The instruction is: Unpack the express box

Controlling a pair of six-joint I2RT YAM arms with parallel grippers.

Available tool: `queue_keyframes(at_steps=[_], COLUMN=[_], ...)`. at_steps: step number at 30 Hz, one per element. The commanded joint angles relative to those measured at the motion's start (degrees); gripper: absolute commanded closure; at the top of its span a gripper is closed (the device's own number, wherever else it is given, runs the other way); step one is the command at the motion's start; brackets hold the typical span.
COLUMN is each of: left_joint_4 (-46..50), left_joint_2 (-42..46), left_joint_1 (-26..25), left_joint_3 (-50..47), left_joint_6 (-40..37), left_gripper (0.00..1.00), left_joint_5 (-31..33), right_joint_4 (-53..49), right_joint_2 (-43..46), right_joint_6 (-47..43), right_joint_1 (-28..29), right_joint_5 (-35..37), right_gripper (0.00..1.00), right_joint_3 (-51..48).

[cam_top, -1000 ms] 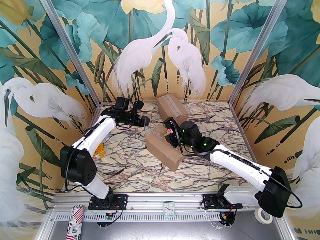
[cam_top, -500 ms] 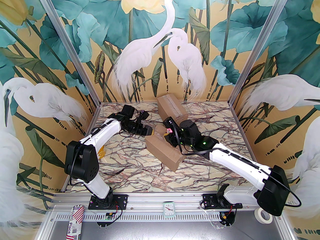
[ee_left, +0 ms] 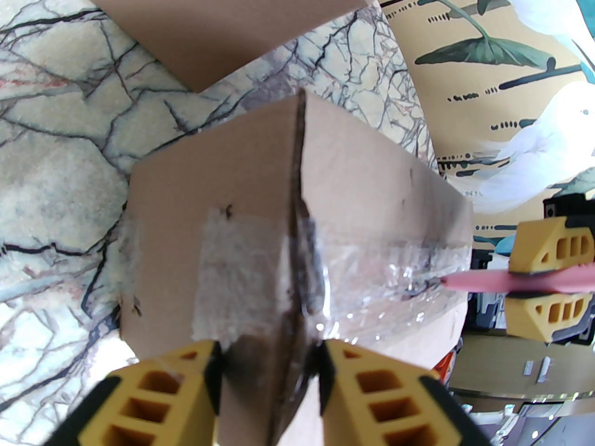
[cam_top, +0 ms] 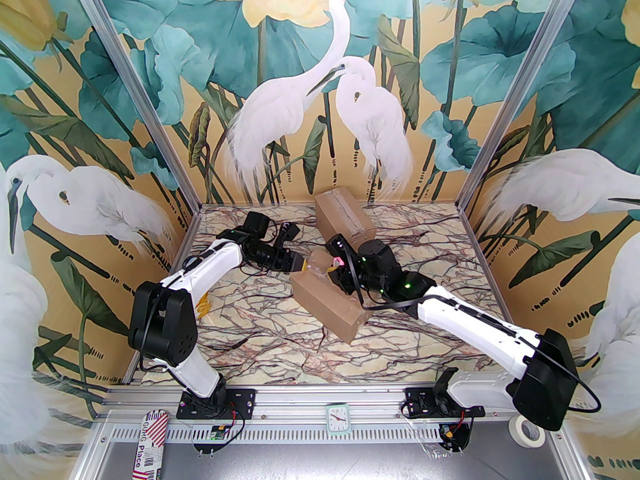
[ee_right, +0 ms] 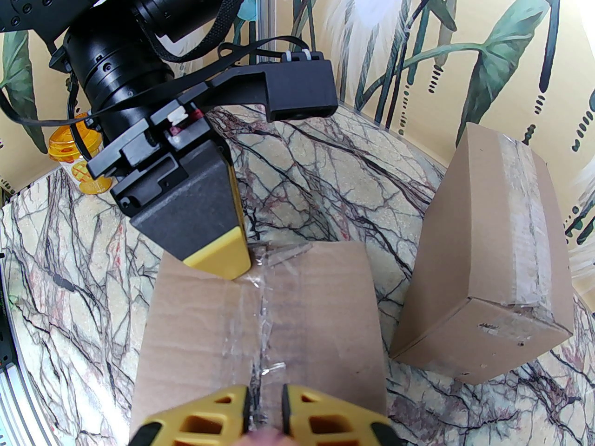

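Your left gripper (ee_left: 269,349) pinches the end of the box (ee_left: 372,193) between narrowed jaws; it runs lengthwise off to the right of them to the right gripper (ee_left: 548,279), closed on a pink tool (ee_left: 488,282) tipped at the tape (ee_left: 381,258).

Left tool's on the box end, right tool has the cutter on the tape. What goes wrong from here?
1. The left tool pinches only the end corner of the near box; drag from the cut may twist the box loose.
2. The pink cutter in the right tool points along the tape seam toward the left tool; an overrun could strike it.
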State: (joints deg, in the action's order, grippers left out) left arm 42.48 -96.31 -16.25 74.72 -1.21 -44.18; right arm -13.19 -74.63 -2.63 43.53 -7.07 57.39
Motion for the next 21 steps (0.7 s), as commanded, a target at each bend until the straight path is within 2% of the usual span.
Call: queue_keyframes(at_steps=[1,5,10,21], left_joint_4=[-0.1,-0.3,-0.7,-2.5], left_joint_2=[-0.7,-0.1,0.7,3.3], left_joint_1=[-0.2,0.1,0.9,3.4], left_joint_3=[-1.9,-1.7,-2.3,-5.0], left_joint_6=[1.8,3.5,5.2,7.7], left_gripper=[0.75,0.88,1.00,1.00], left_joint_5=[7.3,10.1,12.8,15.0], right_joint_4=[-1.8,-2.8,-4.3,-6.7], right_joint_2=[0.5,2.0,4.1,8.0], right_joint_6=[0.0,0.2,1.1,2.9], right_joint_1=[0.2,0.2,0.2,0.3], right_joint_5=[-0.1,0.4,0.9,0.8], right_gripper=[1.00,1.00,1.00,1.00], right_joint_3=[0.7,-0.1,-0.9,-4.0])
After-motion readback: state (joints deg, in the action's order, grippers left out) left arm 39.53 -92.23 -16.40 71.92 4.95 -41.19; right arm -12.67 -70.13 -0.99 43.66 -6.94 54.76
